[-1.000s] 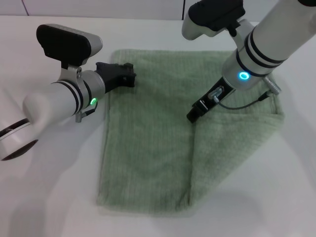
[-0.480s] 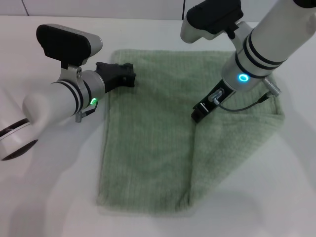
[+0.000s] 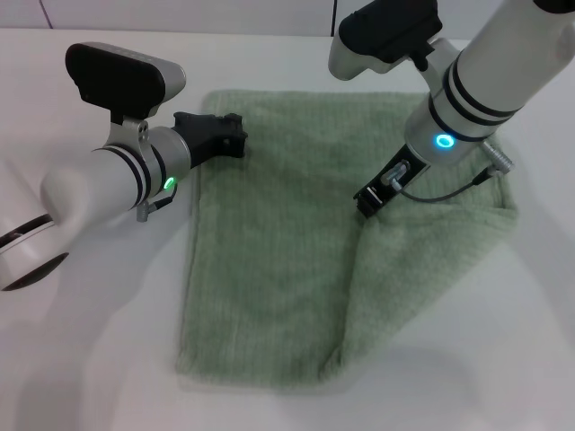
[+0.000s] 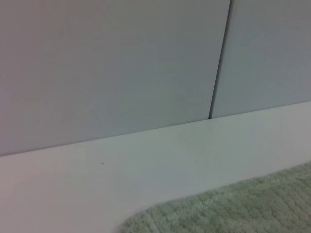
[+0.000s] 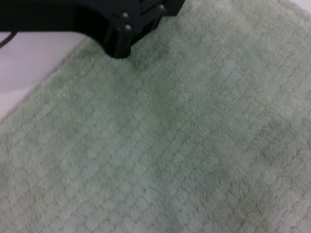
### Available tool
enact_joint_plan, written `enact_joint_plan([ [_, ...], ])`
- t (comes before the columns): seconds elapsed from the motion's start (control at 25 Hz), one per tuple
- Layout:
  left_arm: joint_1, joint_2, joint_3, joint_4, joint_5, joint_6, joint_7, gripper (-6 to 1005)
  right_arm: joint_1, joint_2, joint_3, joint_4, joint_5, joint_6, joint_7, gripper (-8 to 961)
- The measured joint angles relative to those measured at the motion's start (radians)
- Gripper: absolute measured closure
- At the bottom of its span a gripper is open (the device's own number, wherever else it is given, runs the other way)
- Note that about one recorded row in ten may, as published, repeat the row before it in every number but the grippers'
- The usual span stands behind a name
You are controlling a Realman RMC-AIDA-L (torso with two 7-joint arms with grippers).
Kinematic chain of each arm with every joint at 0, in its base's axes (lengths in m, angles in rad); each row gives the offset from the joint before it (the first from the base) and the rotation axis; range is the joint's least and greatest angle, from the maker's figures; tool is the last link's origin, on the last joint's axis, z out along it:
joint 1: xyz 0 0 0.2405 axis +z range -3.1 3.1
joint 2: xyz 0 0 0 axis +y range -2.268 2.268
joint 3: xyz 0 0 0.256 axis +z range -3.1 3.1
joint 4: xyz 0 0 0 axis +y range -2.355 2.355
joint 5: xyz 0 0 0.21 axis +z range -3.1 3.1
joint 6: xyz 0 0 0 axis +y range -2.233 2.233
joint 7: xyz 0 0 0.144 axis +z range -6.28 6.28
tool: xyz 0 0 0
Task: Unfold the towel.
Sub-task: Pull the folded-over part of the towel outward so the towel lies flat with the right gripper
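The pale green towel [image 3: 269,233] lies on the white table [image 3: 99,341], with its right part folded over as a flap [image 3: 431,260]. My right gripper [image 3: 367,203] is closing on the flap's inner corner near the towel's middle. My left gripper [image 3: 235,136] looks shut and rests on the towel's far left edge. The left wrist view shows mostly the wall and white table, with a towel corner [image 4: 233,211]. The right wrist view shows the towel's surface [image 5: 184,145] with the right gripper on it.
White table surface surrounds the towel on all sides. A wall with a dark seam [image 4: 218,58] stands behind the table. A cable [image 3: 440,193] hangs from the right wrist over the flap.
My right gripper has moved right and slightly back with the flap's corner. The flap's inner edge has swung left at its near end and now curves there. The left arm has not moved.
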Motion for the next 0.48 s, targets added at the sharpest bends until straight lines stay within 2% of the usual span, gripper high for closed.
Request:
enact_joint_plan([
  [0.04, 0.0, 0.0, 0.0, 0.0, 0.0, 0.0, 0.0, 940, 0.0, 0.0, 0.0, 0.0, 0.0, 0.002, -0.005, 853],
  [0.24, 0.002, 0.0, -0.003, 0.0, 0.0, 0.0, 0.0, 939, 0.0, -0.002, -0.012, -0.015, -0.002, 0.024, -0.011, 917],
  [0.48, 0.005, 0.002, -0.005, 0.0, 0.0, 0.0, 0.001, 937, -0.008, -0.002, -0.026, -0.11, -0.002, 0.119, -0.01, 925],
])
